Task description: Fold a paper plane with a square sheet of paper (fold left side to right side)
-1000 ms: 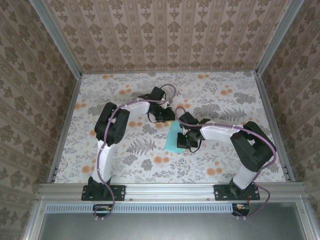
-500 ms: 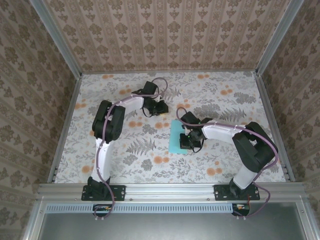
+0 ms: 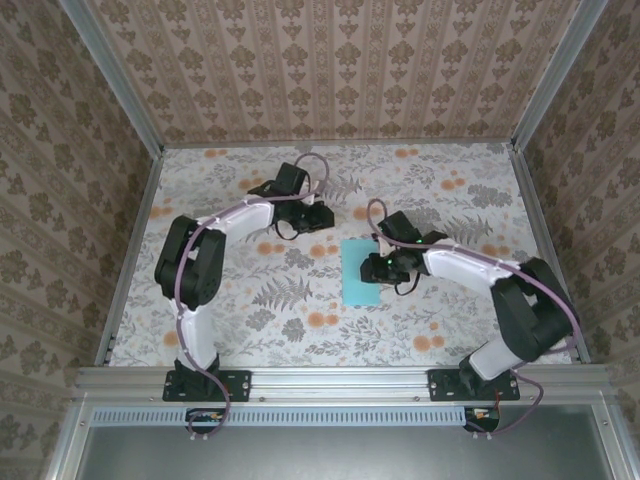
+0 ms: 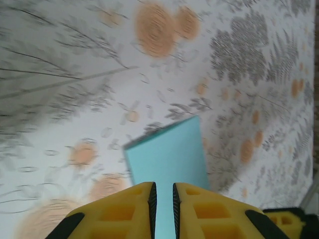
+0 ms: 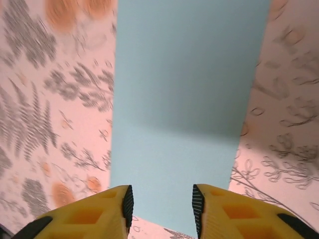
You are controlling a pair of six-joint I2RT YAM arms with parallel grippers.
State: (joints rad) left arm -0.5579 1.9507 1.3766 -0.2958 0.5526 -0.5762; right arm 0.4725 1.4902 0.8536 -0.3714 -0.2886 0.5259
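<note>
Top external view shows you the square sheet of paper [image 3: 358, 282] flat on the counter [image 3: 250, 320] near its middle. It reads as a narrow turquoise strip with its long axis running near to far.

Your right pincer [image 3: 377, 268] sits at the strip's right long edge, so the paper lies just to its left and under it. The right arm is plainly the nearer one. From the right wrist you can see its fingers [image 5: 89, 214] standing apart, with the sheet lying flat below the gap; nothing is gripped.

Your left pincer [image 3: 318, 216] is to the far left of the strip and clear of it. Its jaws are almost together, with only a thin slit between them and nothing in it, and the strip's corner lies ahead.

Judging by that narrow shape, the left-to-right fold looks laid down. You cannot tell which long edge carries the crease.
</note>
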